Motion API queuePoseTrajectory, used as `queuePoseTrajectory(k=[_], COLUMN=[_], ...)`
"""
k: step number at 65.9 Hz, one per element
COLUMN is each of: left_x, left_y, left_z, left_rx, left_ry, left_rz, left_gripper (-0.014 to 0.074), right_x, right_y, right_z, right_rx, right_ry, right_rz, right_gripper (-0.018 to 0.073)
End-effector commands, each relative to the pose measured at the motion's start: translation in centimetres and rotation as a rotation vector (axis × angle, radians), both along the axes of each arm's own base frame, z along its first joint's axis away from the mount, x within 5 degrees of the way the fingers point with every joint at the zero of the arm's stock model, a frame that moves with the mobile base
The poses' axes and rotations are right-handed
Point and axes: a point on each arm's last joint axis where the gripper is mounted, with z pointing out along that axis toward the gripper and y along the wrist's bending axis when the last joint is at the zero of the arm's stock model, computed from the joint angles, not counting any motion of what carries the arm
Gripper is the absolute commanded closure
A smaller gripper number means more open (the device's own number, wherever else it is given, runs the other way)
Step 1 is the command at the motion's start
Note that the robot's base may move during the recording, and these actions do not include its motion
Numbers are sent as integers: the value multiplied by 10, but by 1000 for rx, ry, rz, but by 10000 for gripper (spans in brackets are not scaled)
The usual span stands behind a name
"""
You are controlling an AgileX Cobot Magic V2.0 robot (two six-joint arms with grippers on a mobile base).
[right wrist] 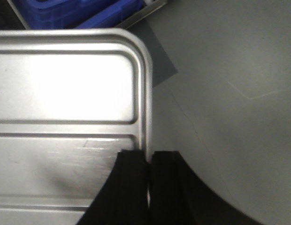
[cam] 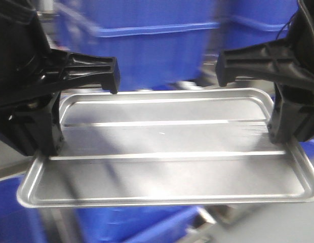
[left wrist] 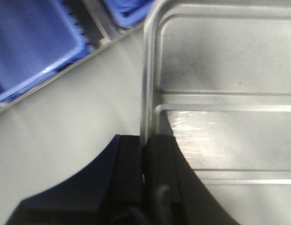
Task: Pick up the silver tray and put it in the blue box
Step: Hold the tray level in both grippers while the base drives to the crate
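Observation:
The silver tray (cam: 167, 152) hangs level in the air, held by both grippers. My left gripper (cam: 51, 144) is shut on its left rim and my right gripper (cam: 279, 132) is shut on its right rim. In the left wrist view the jaws (left wrist: 145, 152) pinch the tray's rim (left wrist: 148, 84). In the right wrist view the jaws (right wrist: 149, 161) pinch the tray's right rim (right wrist: 146, 93) below a rounded corner. A blurred blue box (cam: 157, 45) stands behind the tray, its lipped rim higher than the tray.
More blue crates show at the right back (cam: 253, 30) and below the tray (cam: 131, 223). Blue crates and steel rails lie beside the tray's far corners (left wrist: 33, 47) (right wrist: 65, 11). Grey floor (right wrist: 230, 93) lies under the right side.

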Motion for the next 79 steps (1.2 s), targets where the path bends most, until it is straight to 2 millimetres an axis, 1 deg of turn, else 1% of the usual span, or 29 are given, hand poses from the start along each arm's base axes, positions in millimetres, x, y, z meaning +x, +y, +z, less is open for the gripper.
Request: queuePoseTrajectory(k=[1, 79], left_x=[-1, -1], left_y=[-5, -5], left_z=[17, 17], left_rx=[-82, -82], left_ry=[-54, -54], left_rz=[-36, -36], left_gripper=[700, 700], right_x=[3, 3], right_y=[5, 5], right_z=[17, 17], right_rx=[67, 65], right_ry=[-92, -91], right_rz=[47, 46], right_gripper=[501, 501])
